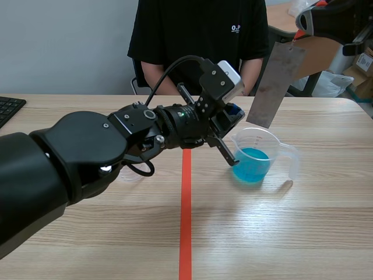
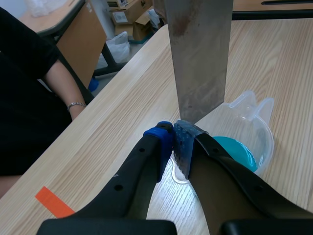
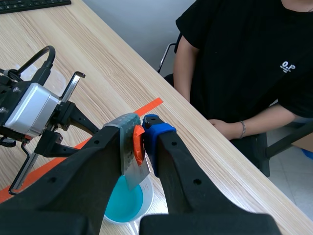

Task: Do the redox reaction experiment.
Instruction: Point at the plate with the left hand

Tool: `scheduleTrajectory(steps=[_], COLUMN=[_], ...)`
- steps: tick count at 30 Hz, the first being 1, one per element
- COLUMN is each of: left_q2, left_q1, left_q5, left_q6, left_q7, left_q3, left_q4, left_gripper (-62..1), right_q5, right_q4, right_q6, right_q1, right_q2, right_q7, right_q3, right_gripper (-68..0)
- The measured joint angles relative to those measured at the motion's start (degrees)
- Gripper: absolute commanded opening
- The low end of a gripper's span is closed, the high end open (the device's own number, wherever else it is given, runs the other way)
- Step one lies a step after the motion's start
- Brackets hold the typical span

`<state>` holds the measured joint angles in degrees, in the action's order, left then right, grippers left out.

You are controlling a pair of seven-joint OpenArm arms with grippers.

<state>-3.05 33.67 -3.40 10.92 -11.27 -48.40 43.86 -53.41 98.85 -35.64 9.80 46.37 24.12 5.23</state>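
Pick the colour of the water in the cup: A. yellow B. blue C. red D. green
B: the liquid in the clear cup is bright blue, and it sits under the metal plate held by the right gripper.

a mottled grey metal sheet, bright blue liquid in a clear beaker, pale wood-grain table.

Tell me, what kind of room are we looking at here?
Probably an office-like robot lab: on a wooden desk the right gripper holds a metal plate above a measuring cup of blue liquid, a keyboard sits at the desk's edge, and cardboard boxes stand beyond it.
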Motion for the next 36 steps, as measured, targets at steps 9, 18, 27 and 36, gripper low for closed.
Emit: scheduleTrajectory(steps=[9, 18, 27, 36], left_q2=[0.0, 0.0, 0.0, -0.02], left_q1=[-0.02, -0.02, -0.02, -0.02], left_q5=[0.0, 0.0, 0.0, 0.0], left_q6=[0.0, 0.0, 0.0, 0.09], left_q7=[-0.98, -0.98, -1.01, -1.2], left_q3=[0.0, 0.0, 0.0, 0.0], left_q4=[-1.86, -1.88, -1.88, -1.88], left_gripper=[-56.5, -56.5, -56.5, -56.5], right_q5=[0.0, 0.0, 0.0, 0.0], right_q4=[0.0, 0.0, 0.0, 0.0], right_q6=[0.0, 0.0, 0.0, 0.0], right_q1=[0.0, 0.0, 0.0, 0.0], right_q2=[0.0, 0.0, 0.0, 0.0], right_q7=[0.0, 0.0, 0.0, 0.42], right_q3=[0.0, 0.0, 0.0, 0.0], right_gripper=[-66.0, -66.0, -66.0, -66.0])
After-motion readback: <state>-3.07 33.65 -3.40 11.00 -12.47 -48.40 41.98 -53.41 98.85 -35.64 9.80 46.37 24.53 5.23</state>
